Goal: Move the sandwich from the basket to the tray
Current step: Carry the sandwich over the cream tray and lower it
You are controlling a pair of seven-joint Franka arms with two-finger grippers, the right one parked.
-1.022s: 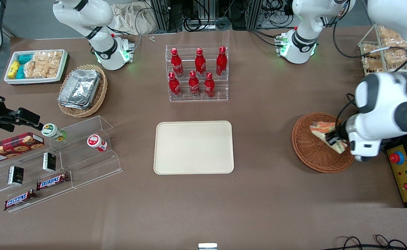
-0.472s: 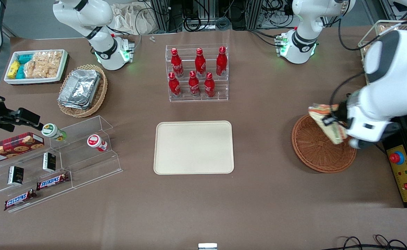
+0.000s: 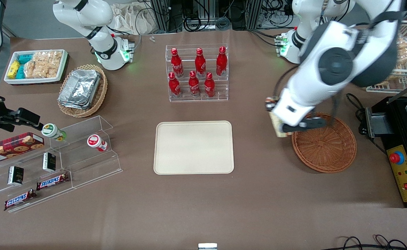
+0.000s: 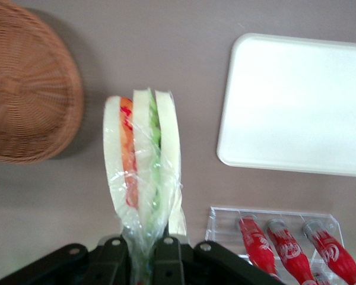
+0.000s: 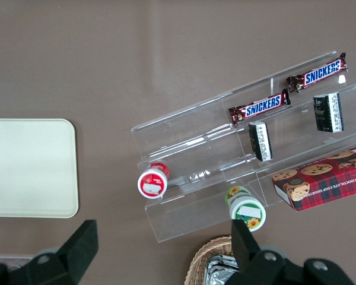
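Note:
My left gripper (image 3: 277, 119) is shut on the clear-wrapped sandwich (image 3: 278, 129) and holds it in the air above the table. It hangs just outside the rim of the reddish-brown wicker basket (image 3: 325, 146), between the basket and the cream tray (image 3: 193, 147). In the front view the arm hides most of the sandwich. In the left wrist view the sandwich (image 4: 142, 160) shows pale bread with red, orange and green layers, pinched between the black fingers (image 4: 166, 261). The basket (image 4: 24, 89) and the tray (image 4: 296, 107) lie below it, and nothing lies in either.
A clear rack of red bottles (image 3: 198, 74) stands farther from the front camera than the tray. A wire rack of snacks (image 3: 403, 55) and a control box with a red button (image 3: 403, 170) are at the working arm's end. An acrylic snack shelf (image 3: 50, 163) is at the parked arm's end.
The gripper lifted the sandwich out of the basket and carried it past the basket's rim toward the tray. The basket now holds nothing.

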